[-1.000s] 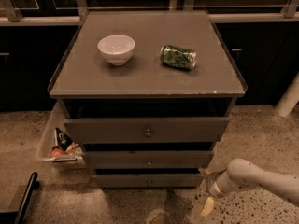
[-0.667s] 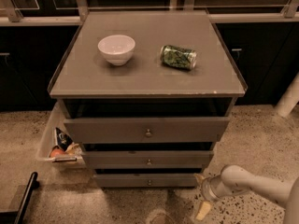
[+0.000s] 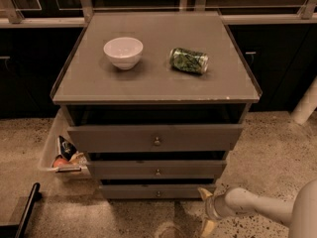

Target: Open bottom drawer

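Note:
The grey cabinet has three drawers. The bottom drawer (image 3: 157, 191) is the slimmest front, lowest down, with a tiny round knob (image 3: 158, 194) at its centre. It stands about flush under the middle drawer (image 3: 156, 169). The top drawer (image 3: 154, 138) is the tallest and stands slightly pulled out. My gripper (image 3: 206, 209) is low at the right, just off the bottom drawer's right end, close to the floor. Its pale fingers (image 3: 204, 194) point left toward the cabinet, one above and one below, with nothing between them.
A white bowl (image 3: 123, 52) and a green can on its side (image 3: 188, 60) lie on the cabinet top. A white bin with snack packets (image 3: 63, 155) stands against the cabinet's left side. A black bar (image 3: 27, 209) lies at the bottom left. Speckled floor surrounds the cabinet.
My gripper and arm have moved down, staying near the bottom drawer's right end. The drawers have not moved.

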Robot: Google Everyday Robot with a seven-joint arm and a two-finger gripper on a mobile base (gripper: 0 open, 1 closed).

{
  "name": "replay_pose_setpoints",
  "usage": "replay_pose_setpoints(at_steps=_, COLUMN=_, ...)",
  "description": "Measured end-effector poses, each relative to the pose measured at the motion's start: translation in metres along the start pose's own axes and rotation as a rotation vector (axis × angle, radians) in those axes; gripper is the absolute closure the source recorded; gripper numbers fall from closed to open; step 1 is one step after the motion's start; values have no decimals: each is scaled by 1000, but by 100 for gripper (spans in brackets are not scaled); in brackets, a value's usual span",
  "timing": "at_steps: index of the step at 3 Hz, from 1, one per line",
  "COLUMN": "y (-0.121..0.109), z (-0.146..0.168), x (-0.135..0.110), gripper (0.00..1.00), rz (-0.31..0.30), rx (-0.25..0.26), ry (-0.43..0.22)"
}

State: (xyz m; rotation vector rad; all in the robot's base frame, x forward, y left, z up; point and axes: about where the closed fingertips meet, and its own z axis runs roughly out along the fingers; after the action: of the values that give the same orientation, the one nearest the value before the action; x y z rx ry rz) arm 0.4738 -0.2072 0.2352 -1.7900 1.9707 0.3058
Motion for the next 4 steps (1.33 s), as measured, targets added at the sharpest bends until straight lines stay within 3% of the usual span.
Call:
replay_pose_setpoints(at_steps=2, y=-26, z=4, x=-9, gripper=0, rz=-100, rx=138, ry=-71)
replay_pose_setpoints(at_steps=4, y=-37, z=22, x=1, gripper=0, rz=-115, rx=154, ry=-49)
